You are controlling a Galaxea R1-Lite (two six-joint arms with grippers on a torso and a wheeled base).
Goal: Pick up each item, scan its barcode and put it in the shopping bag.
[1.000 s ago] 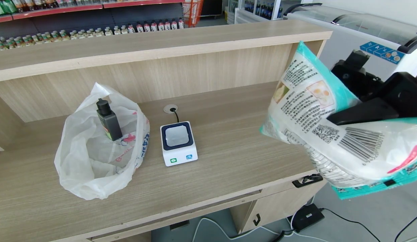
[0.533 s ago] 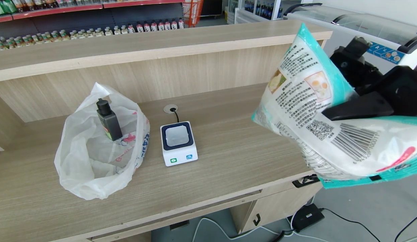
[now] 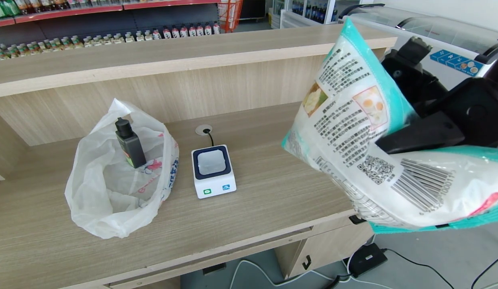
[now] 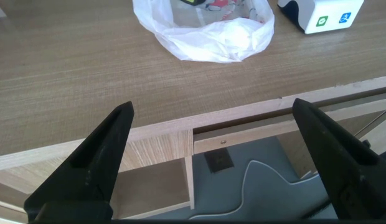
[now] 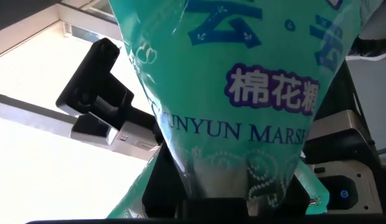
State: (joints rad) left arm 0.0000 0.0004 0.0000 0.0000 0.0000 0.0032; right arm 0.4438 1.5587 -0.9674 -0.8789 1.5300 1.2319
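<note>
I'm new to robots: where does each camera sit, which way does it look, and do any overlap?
Head view: on the head, looking forward and down at the counter, shopping bag and scanner; the right gripper holds a packet.
Left wrist view: on the left wrist, looking down past the open left gripper at the counter's edge.
Right wrist view: on the right wrist, looking closely at the packet its gripper clamps.
Shared: head and left wrist views both show shopping bag and scanner.

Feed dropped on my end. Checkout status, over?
Right gripper shut on marshmallow bag, barcode facing up. Left gripper open, low at counter front. Scanner unobstructed; bottle in shopping bag.
</note>
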